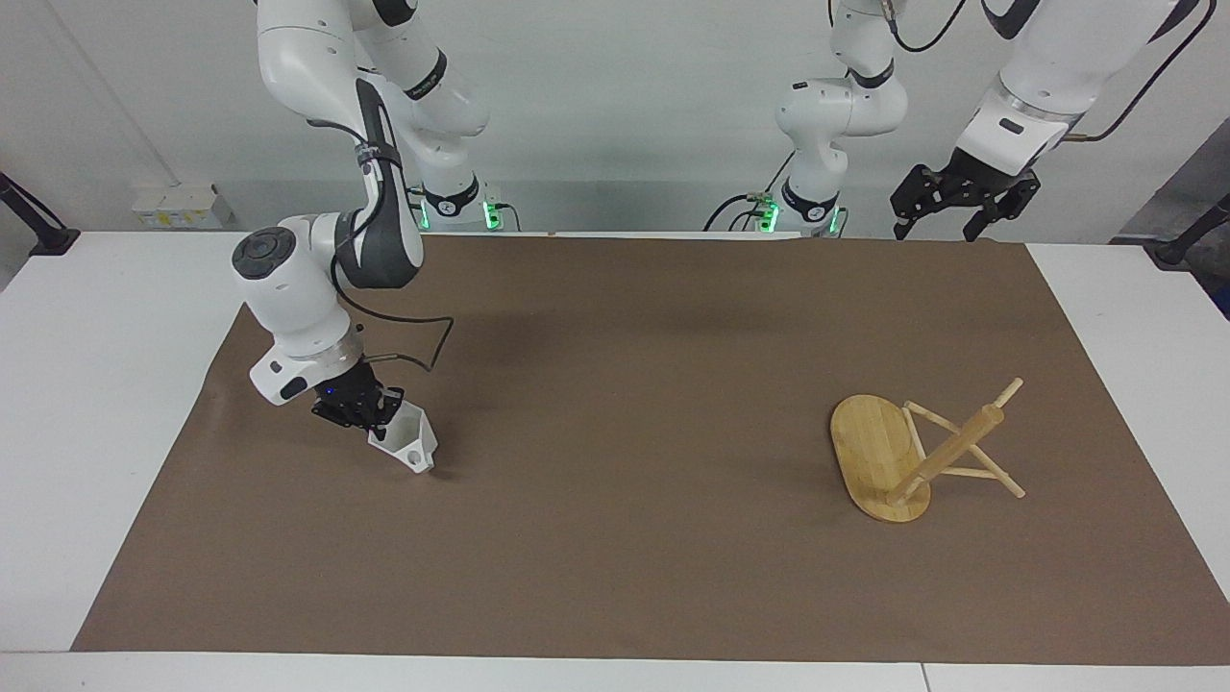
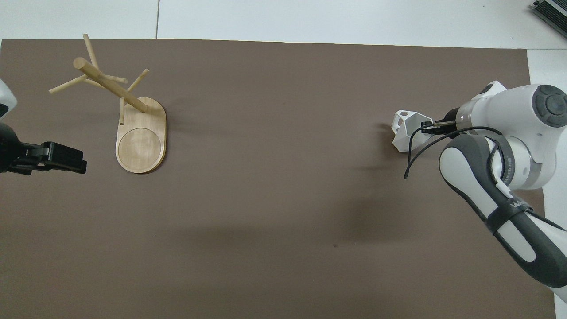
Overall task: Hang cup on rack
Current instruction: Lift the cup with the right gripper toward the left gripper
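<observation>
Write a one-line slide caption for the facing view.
Right gripper shut on the cup at its end of the mat; rack stands toward the left arm's end; left gripper waits open, raised.

A robotics lab: two Franka arms [image 1: 317, 288] at a paper-covered table [image 1: 615, 538].

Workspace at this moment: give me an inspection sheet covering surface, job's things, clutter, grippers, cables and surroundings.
Surface: white table under a brown mat.
Job's things: white cup tilted, at the right arm's end of the table; bamboo rack standing at the left arm's end, pegs bare.
Clutter: nothing seen.
Grippers: right gripper shut on the cup's rim, low over the mat; left gripper open, empty, raised over the left arm's end of the mat, waiting.
Cables: black cable looping from the right arm's wrist; more at the arm bases.
Surroundings: pale wall; small white box at the wall.
</observation>
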Available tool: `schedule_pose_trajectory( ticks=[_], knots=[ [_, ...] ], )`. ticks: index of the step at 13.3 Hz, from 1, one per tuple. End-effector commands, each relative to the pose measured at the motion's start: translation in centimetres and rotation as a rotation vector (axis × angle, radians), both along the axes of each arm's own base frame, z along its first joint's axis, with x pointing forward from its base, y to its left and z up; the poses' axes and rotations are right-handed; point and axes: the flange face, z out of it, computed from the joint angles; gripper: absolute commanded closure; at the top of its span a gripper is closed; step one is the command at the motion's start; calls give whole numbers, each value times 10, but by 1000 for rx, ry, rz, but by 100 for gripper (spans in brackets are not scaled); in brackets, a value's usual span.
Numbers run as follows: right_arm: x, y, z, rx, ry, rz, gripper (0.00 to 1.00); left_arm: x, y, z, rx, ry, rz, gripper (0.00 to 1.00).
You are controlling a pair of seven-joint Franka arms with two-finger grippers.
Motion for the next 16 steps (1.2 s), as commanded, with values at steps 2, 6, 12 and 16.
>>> schedule_pose_trajectory(
  ticks=[2,6,12,16],
  knots=[
    [12,45,32,26,-47,145,100,-6,3,3,-4,-2,11,0],
    [18,130,86,272,-120,196,100,3,1,6,-12,-62,-11,0],
    [12,198,129,719,-99,69,100,0,-5,6,-102,-72,-231,0],
    [-7,255,141,977,-14,7,100,-1,-14,4,-204,-101,-509,0]
  ],
)
